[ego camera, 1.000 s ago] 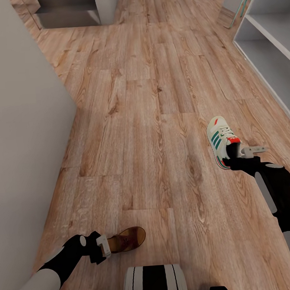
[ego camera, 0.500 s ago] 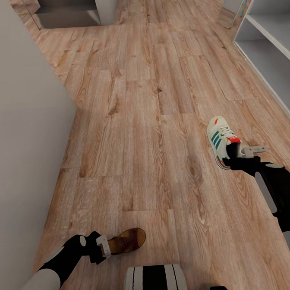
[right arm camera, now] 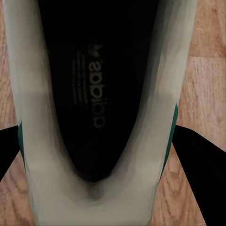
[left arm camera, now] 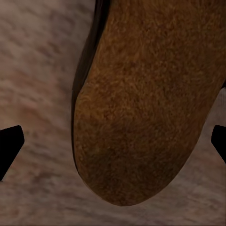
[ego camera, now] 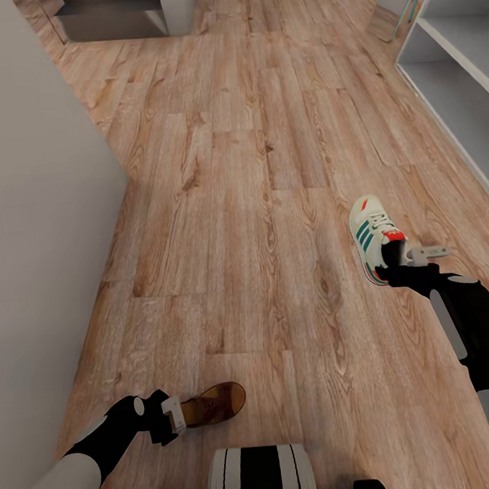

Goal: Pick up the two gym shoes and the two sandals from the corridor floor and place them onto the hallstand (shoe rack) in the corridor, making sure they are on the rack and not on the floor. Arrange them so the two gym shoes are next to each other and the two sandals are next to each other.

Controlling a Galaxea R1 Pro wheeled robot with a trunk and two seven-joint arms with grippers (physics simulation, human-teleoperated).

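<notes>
One white gym shoe with green stripes hangs over the corridor floor at the right, my right gripper shut on its heel. The right wrist view looks into the shoe's dark opening, with a black finger against each side. Low at the left, my left gripper is open around one brown sandal. Its sole looms large in the left wrist view between the fingertips. The hallstand stands at the far right. The second gym shoe and second sandal are out of view.
A grey wall runs along the left and juts toward the middle of the floor. A grey cabinet stands at the far end. The robot's striped base shows at the bottom edge. Open plank floor lies between the wall and the hallstand.
The whole picture has shifted a little: the far cabinet and hallstand sit slightly higher, so the camera moved. Both grippers and the gym shoe the right one holds keep their places in the view.
</notes>
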